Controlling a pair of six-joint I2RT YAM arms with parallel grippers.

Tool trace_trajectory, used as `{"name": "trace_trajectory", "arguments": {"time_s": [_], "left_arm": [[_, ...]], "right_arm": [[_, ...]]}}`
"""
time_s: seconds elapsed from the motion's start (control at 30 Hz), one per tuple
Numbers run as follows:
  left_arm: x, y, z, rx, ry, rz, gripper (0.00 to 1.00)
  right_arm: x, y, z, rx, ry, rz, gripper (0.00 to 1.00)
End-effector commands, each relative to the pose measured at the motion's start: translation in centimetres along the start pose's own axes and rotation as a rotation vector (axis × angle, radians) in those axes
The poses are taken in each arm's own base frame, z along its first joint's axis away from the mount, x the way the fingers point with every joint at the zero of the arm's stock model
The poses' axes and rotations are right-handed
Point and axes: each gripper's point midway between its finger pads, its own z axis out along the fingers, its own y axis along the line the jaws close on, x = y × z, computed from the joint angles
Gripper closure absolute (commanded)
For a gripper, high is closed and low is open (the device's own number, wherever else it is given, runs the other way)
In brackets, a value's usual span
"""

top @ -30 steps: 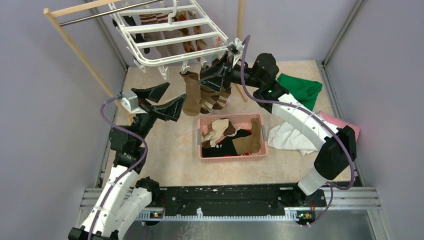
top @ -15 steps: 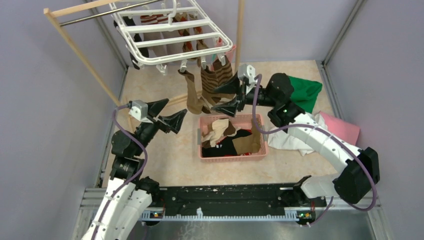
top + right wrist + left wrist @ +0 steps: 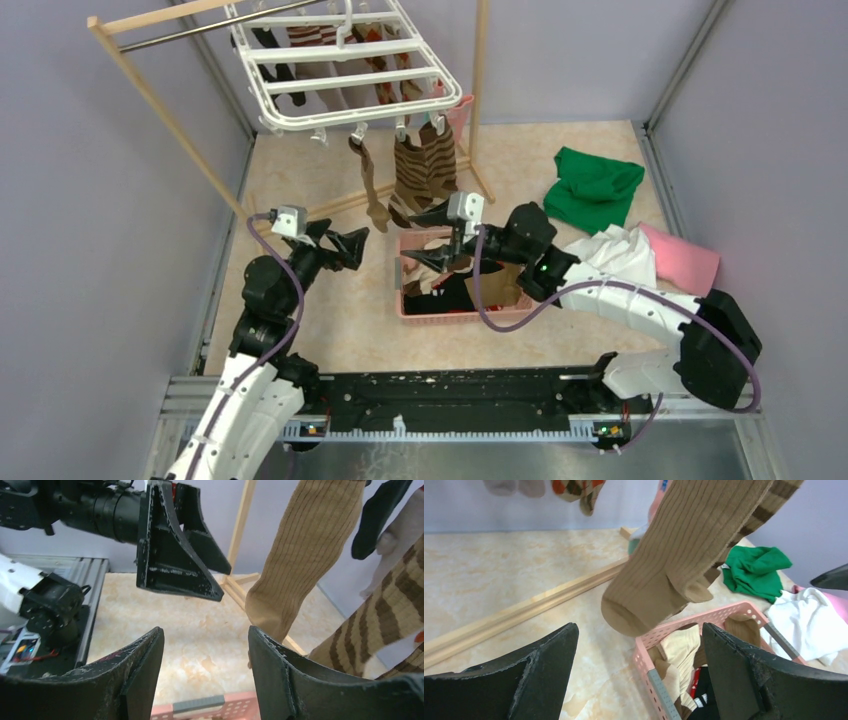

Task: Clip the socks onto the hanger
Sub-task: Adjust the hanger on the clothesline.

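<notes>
Right arm stretches left, right gripper (image 3: 415,238) spread and empty above the pink basket (image 3: 470,317). Left gripper (image 3: 352,232) spread wide, empty, pointing right. White hanger (image 3: 340,75) hangs rear left with a plain brown sock (image 3: 370,185) and striped socks (image 3: 420,165) clipped along its near edge.

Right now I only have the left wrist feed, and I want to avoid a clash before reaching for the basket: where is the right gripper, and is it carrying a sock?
Observer: The right gripper hovers over the left end of the pink basket, jaws open, holding nothing.
Operator: Is the plain brown sock in front of me clipped up?
Observer: Yes, the plain brown sock hangs from a clip on the near edge of the white hanger.
Operator: Any sock up there that I can't see?
Observer: A black sock hangs at the hanger's far left corner.
</notes>
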Motion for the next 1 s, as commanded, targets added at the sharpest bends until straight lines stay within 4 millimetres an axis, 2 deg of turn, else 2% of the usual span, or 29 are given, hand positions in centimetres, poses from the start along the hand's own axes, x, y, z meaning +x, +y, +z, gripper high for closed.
{"name": "trace_trajectory", "arguments": {"time_s": [0.0,0.2,0.27,0.47,0.6,0.7,0.97], "left_arm": [[-0.6,1.6,-0.7,-0.104,-0.031,-0.016,0.01],[-0.1,2.6,-2.1,-0.17,-0.016,-0.013,0.01],[-0.2,3.4,-2.7,-0.219,-0.02,-0.005,0.01],[-0.8,4.5,-4.1,-0.284,-0.049,0.042,0.01],[-1.1,4.7,-4.3,-0.293,-0.046,0.077,0.04],[-1.4,4.8,-4.5,-0.301,-0.044,0.105,0.05],[-1.6,4.8,-5.0,-0.305,-0.044,0.117,0.05]], "right_arm": [[-2.8,-1.9,1.7,0.192,-0.133,-0.08,0.39],[-3.1,-1.2,4.8,0.284,-0.194,-0.08,0.39],[-3.2,-1.6,5.5,0.328,-0.202,-0.065,0.39],[-3.3,-1.0,7.6,0.336,-0.217,-0.001,0.39],[-3.1,-2.3,8.7,0.425,-0.205,0.028,0.4],[-3.1,-3.6,9.0,0.493,-0.208,0.02,0.4],[-2.9,-4.4,9.2,0.533,-0.204,-0.015,0.4]]}}
